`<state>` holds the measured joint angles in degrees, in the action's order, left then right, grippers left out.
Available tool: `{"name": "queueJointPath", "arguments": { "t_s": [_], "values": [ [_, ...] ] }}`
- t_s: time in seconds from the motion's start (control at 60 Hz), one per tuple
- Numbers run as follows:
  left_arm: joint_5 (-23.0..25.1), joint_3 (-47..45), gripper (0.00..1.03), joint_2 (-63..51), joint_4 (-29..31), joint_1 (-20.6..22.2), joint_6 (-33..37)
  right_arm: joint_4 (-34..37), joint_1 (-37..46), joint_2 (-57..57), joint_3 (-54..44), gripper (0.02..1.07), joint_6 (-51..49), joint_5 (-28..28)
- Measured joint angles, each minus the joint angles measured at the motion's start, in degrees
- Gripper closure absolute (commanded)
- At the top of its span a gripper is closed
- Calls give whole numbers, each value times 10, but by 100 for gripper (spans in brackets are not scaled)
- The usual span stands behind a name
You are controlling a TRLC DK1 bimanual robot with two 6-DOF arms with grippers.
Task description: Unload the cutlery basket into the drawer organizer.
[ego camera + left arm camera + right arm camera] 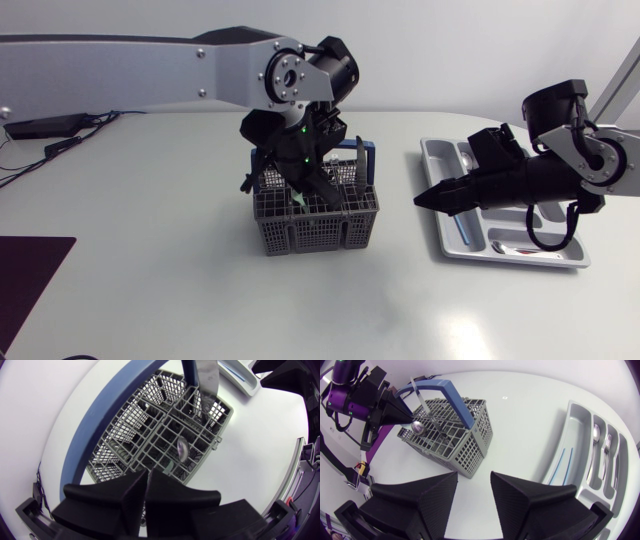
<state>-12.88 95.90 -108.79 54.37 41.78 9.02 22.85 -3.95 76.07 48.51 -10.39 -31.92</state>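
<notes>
A white worktop (150, 290) is shown. A grey organizer (437, 160), holding some cutlery, is placed right of the basket (275, 240). The left end effector (145, 477) is held just above the basket, fingers together. The right end effector (473, 476) is held right of the basket, fingers apart. A spoon (182, 449) is seen inside the basket.

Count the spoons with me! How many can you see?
3. One spoon pokes up in the cutlery basket. The other two spoons lie in the drawer organizer, one beside a fork. More may hide down inside the basket.
</notes>
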Motion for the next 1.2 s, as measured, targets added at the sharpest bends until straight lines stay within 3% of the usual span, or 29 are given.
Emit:
{"name": "queueJointPath", "arguments": {
  "t_s": [0.133,0.65,0.867,1.2],
  "values": [
    [0,0,57,0,16,0,0,0,0,0,0,56,0,0],
    [-9,0,59,7,34,0,0,0,0,0,0,56,0,0],
    [-9,0,84,6,34,0,0,0,0,0,0,56,0,0],
    [-17,0,87,7,34,4,1,0,0,0,0,56,0,0]
  ]
}}
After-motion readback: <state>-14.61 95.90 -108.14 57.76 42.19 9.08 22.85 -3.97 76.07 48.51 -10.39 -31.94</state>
